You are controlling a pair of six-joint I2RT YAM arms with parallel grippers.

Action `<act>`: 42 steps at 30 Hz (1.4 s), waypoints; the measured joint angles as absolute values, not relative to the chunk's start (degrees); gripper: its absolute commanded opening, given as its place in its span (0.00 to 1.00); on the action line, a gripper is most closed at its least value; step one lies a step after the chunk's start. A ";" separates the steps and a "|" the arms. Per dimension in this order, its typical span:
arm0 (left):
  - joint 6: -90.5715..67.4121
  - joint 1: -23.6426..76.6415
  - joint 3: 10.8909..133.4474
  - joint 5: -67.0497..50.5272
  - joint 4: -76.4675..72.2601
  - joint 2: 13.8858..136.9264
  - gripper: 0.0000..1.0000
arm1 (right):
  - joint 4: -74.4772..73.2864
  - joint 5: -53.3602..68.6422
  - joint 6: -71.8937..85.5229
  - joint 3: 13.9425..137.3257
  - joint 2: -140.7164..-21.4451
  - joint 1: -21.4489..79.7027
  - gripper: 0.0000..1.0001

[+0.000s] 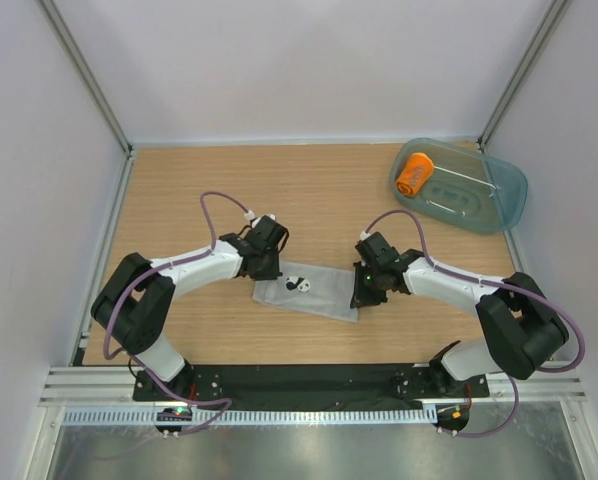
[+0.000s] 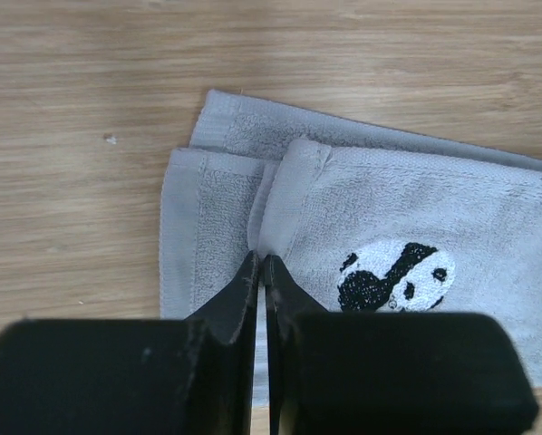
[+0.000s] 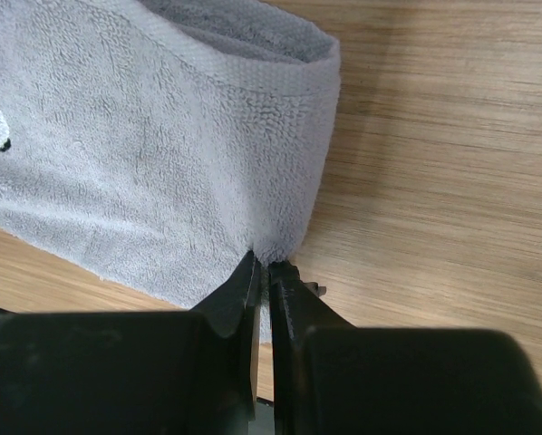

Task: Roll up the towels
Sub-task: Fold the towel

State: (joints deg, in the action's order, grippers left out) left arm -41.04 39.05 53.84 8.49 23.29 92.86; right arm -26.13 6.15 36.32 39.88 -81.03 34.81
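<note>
Top external: wooden table (image 1: 309, 190) inside white walls (image 1: 279, 60), grey towel (image 1: 314, 293) on it.

The wooden table (image 1: 179, 190) has a pale, straight grain, with walls along its left, far and right edges. A grey towel (image 1: 324, 298) lies on it near the middle of the near edge. It is folded into a long strip, with a black-and-white panda patch facing up and its right end curling up off the wood. A translucent blue-green tub (image 1: 509, 195) sits in the far right corner.
</note>
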 measured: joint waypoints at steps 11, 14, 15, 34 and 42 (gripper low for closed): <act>-37.28 39.51 56.99 15.46 26.92 92.77 0.52 | -25.85 6.07 36.07 39.90 -81.01 34.83 0.68; -37.12 39.51 56.97 16.56 28.34 92.23 0.55 | -26.59 5.41 35.53 40.62 -80.62 35.07 0.72; -37.15 39.51 56.97 16.75 28.84 91.64 0.54 | -27.42 4.80 35.22 40.73 -80.42 35.18 0.73; -43.57 43.88 47.22 1.74 21.71 81.65 0.42 | -21.15 13.80 35.51 40.27 -76.38 37.19 0.01; -45.39 43.22 45.06 0.47 18.50 87.00 0.39 | -18.22 14.39 38.00 35.79 -81.41 37.12 0.01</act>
